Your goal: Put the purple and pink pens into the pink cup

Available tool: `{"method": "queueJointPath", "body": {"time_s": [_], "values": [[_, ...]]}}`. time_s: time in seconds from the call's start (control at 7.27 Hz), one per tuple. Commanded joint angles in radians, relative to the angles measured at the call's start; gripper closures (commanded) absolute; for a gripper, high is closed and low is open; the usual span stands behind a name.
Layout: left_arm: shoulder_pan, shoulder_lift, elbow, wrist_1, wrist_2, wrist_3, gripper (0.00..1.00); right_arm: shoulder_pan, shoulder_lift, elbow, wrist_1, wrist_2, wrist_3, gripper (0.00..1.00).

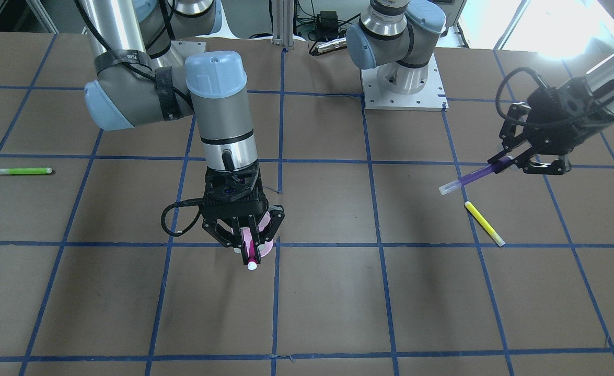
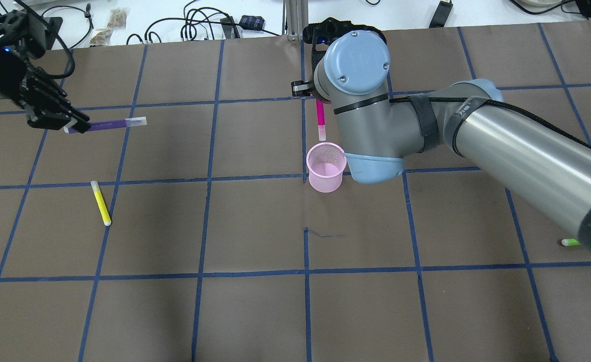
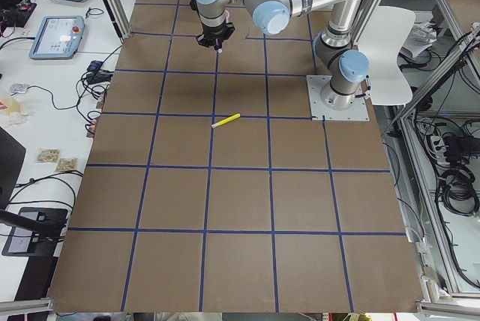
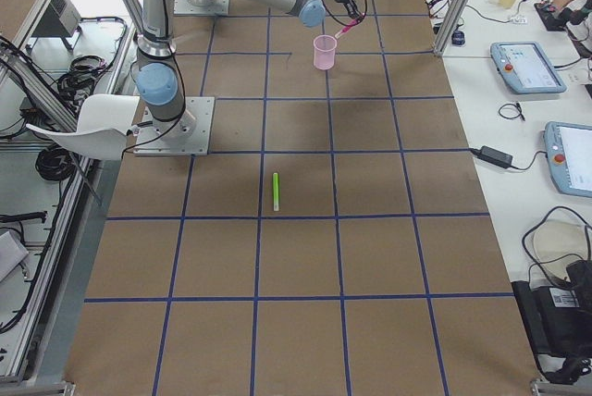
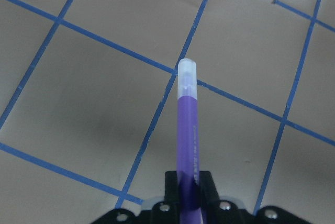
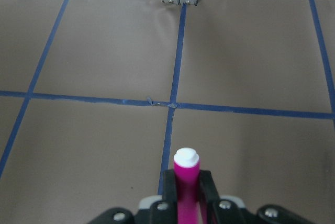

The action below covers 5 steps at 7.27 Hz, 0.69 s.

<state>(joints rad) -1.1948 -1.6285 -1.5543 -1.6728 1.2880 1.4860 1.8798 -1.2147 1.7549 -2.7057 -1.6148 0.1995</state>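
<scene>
Right gripper (image 1: 251, 251) clamped on pink pen (image 2: 320, 116), which hangs just above pink cup (image 2: 327, 177) mid-table, not inside. Left gripper (image 1: 508, 163) clamped on purple pen (image 1: 471, 177), off the surface near the table's left end.

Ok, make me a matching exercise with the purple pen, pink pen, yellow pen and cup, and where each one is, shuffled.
Things:
1. purple pen
2. pink pen
3. yellow pen
4. cup

Places:
A. lying flat on the table
B. held in the right pincer
C. standing upright on the table
D. held in the left pincer

Pairs: 1-D, 2-B, 3-A, 4-C
</scene>
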Motion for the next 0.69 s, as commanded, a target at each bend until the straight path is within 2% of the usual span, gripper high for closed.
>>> {"method": "queueJointPath", "body": {"time_s": [0.0,0.28,0.41,0.55], "values": [[-0.087,0.019,-0.006,0.007,0.017,-0.139,1.00,0.015,-0.005,0.069,-0.052,-0.011,0.027,1.00],[-0.091,0.025,-0.004,0.007,0.019,-0.153,1.00,0.015,-0.008,0.141,-0.141,-0.027,0.027,1.00],[-0.088,0.030,-0.004,0.008,0.034,-0.182,1.00,0.015,-0.006,0.144,-0.161,-0.028,0.031,0.82],[-0.089,0.032,-0.006,0.007,0.046,-0.187,1.00,0.015,-0.005,0.144,-0.164,-0.031,0.040,0.33]]}}
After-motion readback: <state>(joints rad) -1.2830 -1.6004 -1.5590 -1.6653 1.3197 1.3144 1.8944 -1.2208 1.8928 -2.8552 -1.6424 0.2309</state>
